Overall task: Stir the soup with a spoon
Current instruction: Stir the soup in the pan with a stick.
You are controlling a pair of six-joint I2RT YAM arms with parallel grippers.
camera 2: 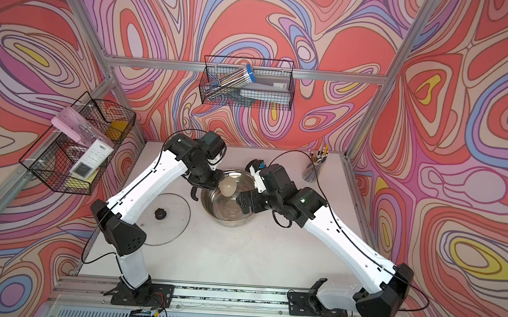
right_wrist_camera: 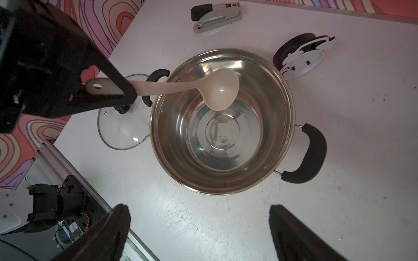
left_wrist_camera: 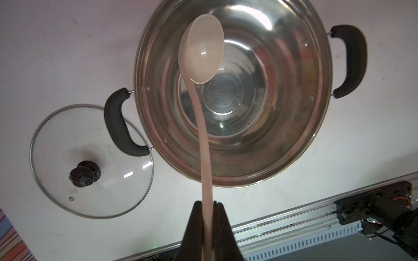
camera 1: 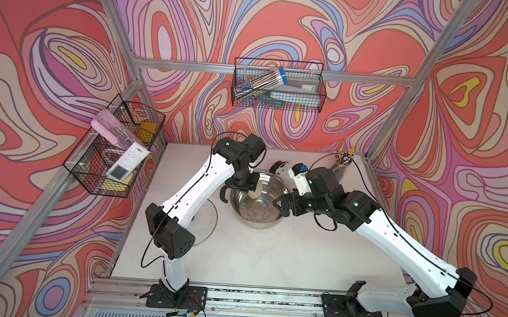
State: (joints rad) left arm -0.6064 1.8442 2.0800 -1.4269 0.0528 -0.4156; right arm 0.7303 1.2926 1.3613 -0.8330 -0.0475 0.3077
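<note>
The spoon (left_wrist_camera: 202, 49), a cream ladle, hangs over the open steel pot (left_wrist_camera: 282, 113), its bowl above the pot's inside near the far-left wall. My left gripper (left_wrist_camera: 208, 205) is shut on the thin handle near its end. In both top views the spoon's bowl (camera 1: 256, 193) (camera 2: 228, 186) pokes out from under the left wrist. The right gripper (right_wrist_camera: 199, 209) stands open and empty over the pot's (right_wrist_camera: 172, 126) right rim, as the top views (camera 1: 278, 203) show. Inside the pot I see only a shiny steel bottom; no soup shows.
A glass lid (camera 2: 166, 217) with a black knob lies flat left of the pot. Behind the pot are a stapler (right_wrist_camera: 217, 18) and a black-and-white reel (right_wrist_camera: 303, 56). A pencil cup (camera 1: 342, 165) stands at the back right. Wire baskets (camera 1: 115, 149) (camera 1: 277, 84) hang on the walls.
</note>
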